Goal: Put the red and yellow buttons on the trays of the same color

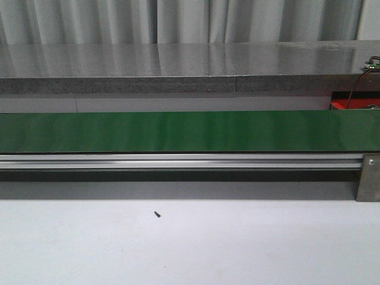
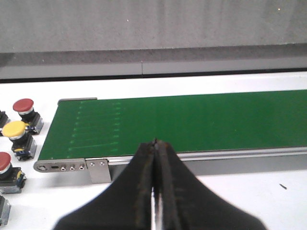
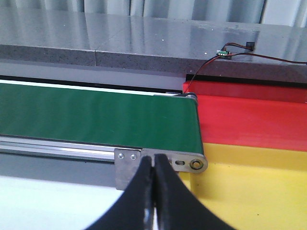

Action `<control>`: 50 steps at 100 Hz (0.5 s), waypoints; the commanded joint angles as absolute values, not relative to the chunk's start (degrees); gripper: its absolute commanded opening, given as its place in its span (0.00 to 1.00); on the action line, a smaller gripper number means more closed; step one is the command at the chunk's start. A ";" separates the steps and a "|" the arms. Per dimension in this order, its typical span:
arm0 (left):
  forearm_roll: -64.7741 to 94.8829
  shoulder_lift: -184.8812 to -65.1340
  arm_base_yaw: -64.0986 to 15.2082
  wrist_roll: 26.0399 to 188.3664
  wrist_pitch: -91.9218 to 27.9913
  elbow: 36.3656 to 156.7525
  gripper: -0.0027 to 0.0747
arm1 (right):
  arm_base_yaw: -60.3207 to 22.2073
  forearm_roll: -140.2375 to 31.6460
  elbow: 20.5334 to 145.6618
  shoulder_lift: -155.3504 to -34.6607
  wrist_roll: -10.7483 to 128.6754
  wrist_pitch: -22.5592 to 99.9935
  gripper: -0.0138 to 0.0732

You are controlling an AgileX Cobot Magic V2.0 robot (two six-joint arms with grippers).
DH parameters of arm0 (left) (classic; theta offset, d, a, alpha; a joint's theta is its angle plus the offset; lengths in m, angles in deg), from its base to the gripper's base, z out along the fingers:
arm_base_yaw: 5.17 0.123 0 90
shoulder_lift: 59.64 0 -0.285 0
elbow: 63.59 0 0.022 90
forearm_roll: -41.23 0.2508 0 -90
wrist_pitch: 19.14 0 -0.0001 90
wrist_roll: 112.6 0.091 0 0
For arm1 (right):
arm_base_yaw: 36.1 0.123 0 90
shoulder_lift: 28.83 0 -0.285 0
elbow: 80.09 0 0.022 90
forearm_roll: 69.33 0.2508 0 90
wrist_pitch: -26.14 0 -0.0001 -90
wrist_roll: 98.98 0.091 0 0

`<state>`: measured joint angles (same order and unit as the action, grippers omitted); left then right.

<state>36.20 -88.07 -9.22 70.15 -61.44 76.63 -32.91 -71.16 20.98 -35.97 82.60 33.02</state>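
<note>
In the left wrist view a red button [image 2: 23, 106], a yellow button [image 2: 15, 129] and another red button [image 2: 4, 162] stand on the white table beyond the end of the green belt [image 2: 192, 120]. My left gripper [image 2: 154, 143] is shut and empty, over the belt's near rail. In the right wrist view the red tray [image 3: 249, 112] and the yellow tray [image 3: 249, 187] lie at the belt's other end. My right gripper [image 3: 154, 157] is shut and empty, by the belt's end bracket [image 3: 127, 165]. Neither gripper shows in the front view.
The green belt [image 1: 190, 130] spans the front view on an aluminium rail [image 1: 178, 161], with a grey stone ledge [image 1: 178, 68] behind. A small black screw [image 1: 157, 214] lies on the white table. A corner of the red tray [image 1: 355, 105] shows at the far right.
</note>
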 commanded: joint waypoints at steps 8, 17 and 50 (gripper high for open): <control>34.27 -91.94 -9.56 69.68 -59.87 80.89 0.01 | -33.25 -71.60 22.06 -35.23 82.64 28.15 0.08; 34.27 -92.36 -9.56 69.68 -59.70 80.89 0.01 | -33.25 -71.60 22.06 -35.23 82.64 28.15 0.08; 32.93 -92.43 -9.56 69.68 -59.63 80.89 0.01 | -33.25 -71.60 22.06 -35.23 82.64 28.15 0.08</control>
